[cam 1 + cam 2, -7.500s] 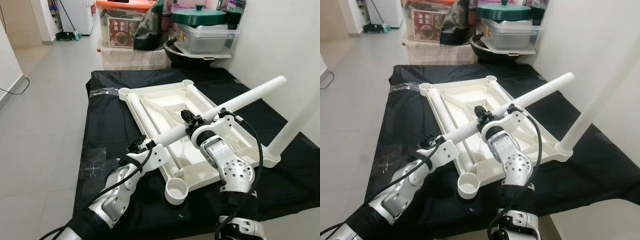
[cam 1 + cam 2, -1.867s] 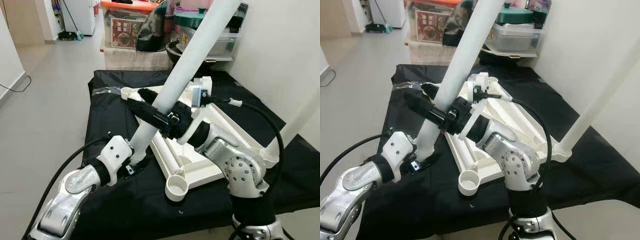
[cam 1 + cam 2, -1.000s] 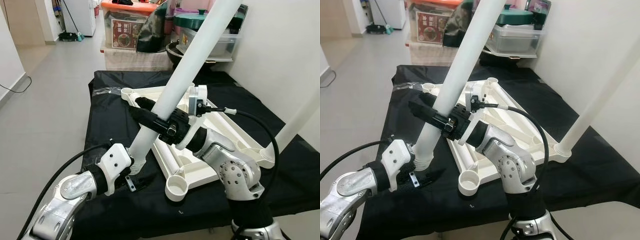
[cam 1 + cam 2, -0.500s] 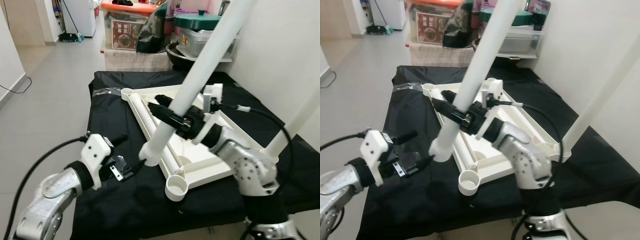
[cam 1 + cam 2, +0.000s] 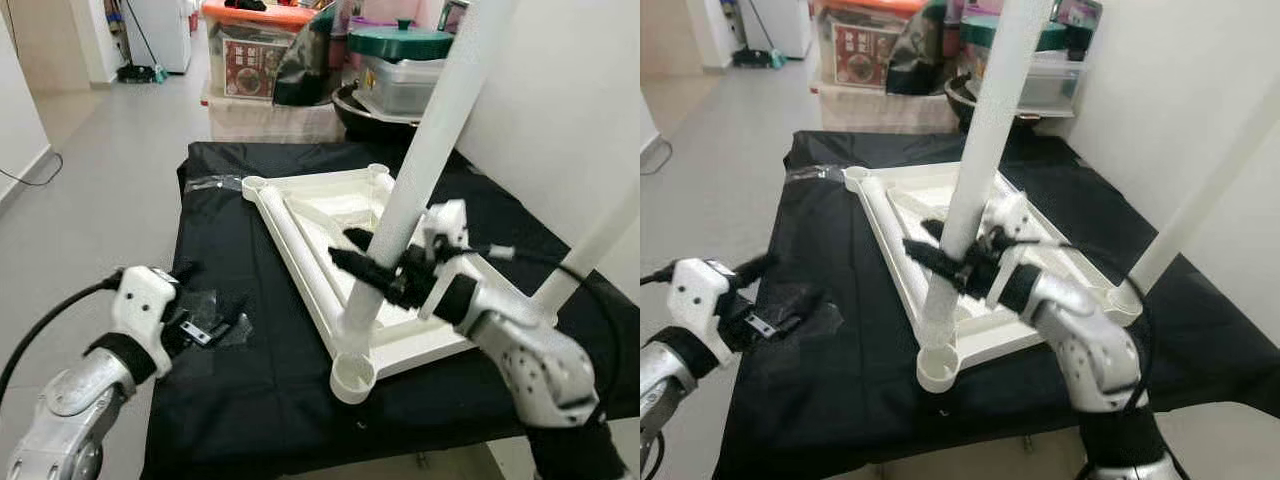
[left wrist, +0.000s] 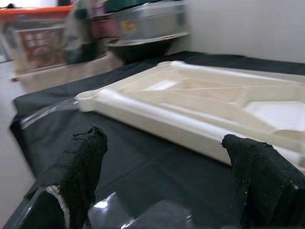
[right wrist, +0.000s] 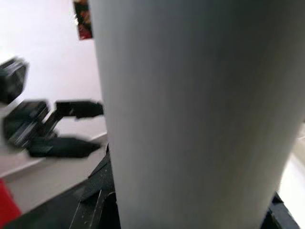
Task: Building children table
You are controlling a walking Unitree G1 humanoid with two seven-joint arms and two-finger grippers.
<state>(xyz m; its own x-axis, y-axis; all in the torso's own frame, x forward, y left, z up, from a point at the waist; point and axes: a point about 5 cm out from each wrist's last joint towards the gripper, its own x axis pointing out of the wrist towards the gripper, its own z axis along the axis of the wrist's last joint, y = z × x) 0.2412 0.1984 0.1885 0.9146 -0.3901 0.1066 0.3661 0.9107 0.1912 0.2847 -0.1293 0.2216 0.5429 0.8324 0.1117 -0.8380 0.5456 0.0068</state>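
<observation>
The upturned tabletop (image 5: 320, 215) lay on the black cloth (image 5: 215, 250). A leg tube (image 5: 415, 160) stood over the tabletop's near corner socket (image 5: 352, 377); another leg (image 5: 590, 250) rose at its right corner. Storage boxes (image 5: 250, 60) sat behind it.

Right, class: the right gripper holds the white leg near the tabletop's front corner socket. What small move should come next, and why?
Probably lower the leg into the corner socket: the right gripper grips it almost upright, its foot just above the socket.
</observation>
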